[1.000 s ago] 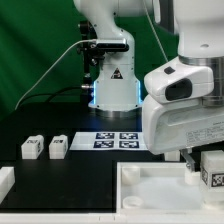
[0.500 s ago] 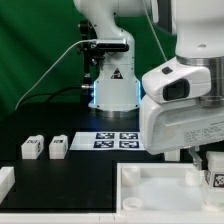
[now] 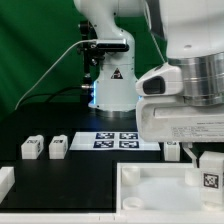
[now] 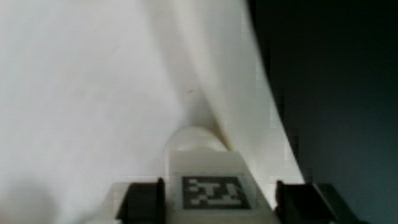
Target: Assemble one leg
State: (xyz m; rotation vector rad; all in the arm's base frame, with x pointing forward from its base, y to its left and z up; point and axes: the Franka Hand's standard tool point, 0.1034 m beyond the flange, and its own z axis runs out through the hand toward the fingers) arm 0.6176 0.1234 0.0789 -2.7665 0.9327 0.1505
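My gripper point(image 3: 208, 158) is shut on a leg point(image 3: 210, 174), a small white post with a black-and-white tag, and holds it at the near right corner of the large white tray point(image 3: 150, 178). In the wrist view the leg point(image 4: 212, 168) sits between my two dark fingers point(image 4: 139, 203), with the white tray point(image 4: 89, 100) beneath it. I cannot tell whether the leg touches the tray. Two more identical legs point(image 3: 32, 148) point(image 3: 58, 147) stand on the black table at the exterior view's left.
The marker board point(image 3: 118, 139) lies in front of the robot base point(image 3: 112, 90). Another white part point(image 3: 5, 181) shows at the lower left edge. The dark table point(image 4: 338, 80) runs beside the tray's edge in the wrist view.
The wrist has turned over the tray's right corner. My gripper has closed on the leg, close to the same spot.
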